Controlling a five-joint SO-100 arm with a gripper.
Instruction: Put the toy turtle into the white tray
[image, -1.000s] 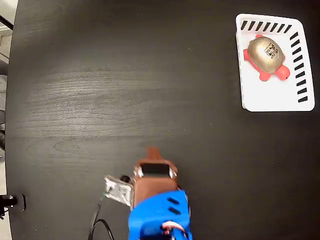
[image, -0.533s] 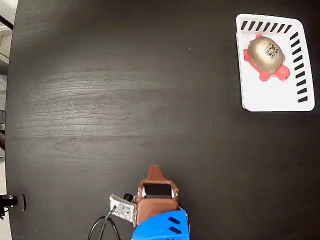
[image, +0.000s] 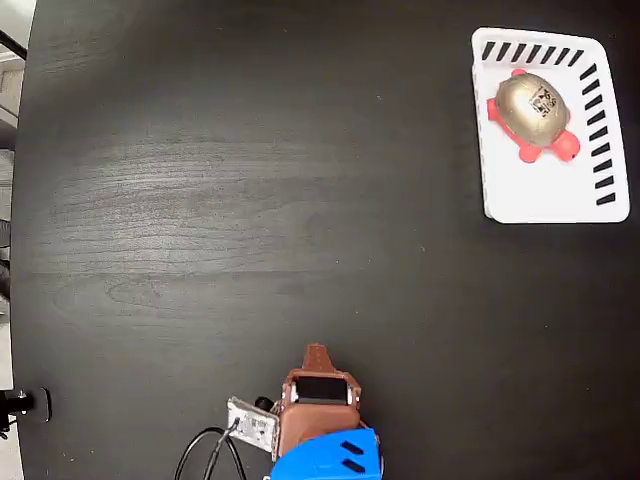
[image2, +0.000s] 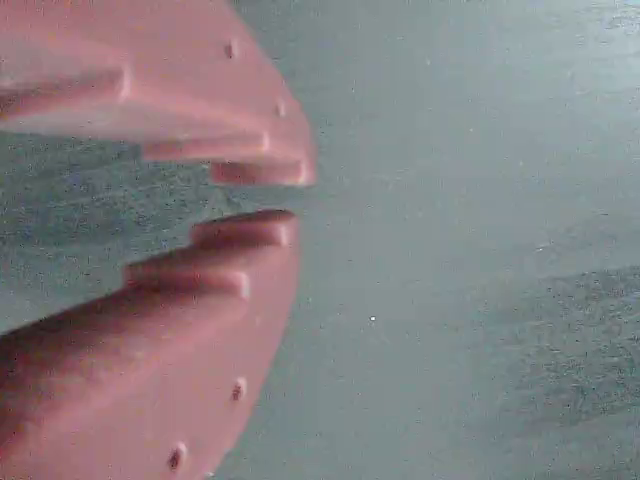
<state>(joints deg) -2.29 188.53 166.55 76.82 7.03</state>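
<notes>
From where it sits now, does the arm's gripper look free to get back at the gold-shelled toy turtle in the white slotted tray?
Probably yes: bare black table lies between the gripper and the gold-shelled toy turtle, which sits uncovered in the open white slotted tray. The gripper holds nothing. Whether the arm stretches that far cannot be told.

A dark wood-grain counter (image: 250, 200) carries the white tray (image: 540, 195) (at its upper-right corner in the fixed view), sitting flat on it.
</notes>
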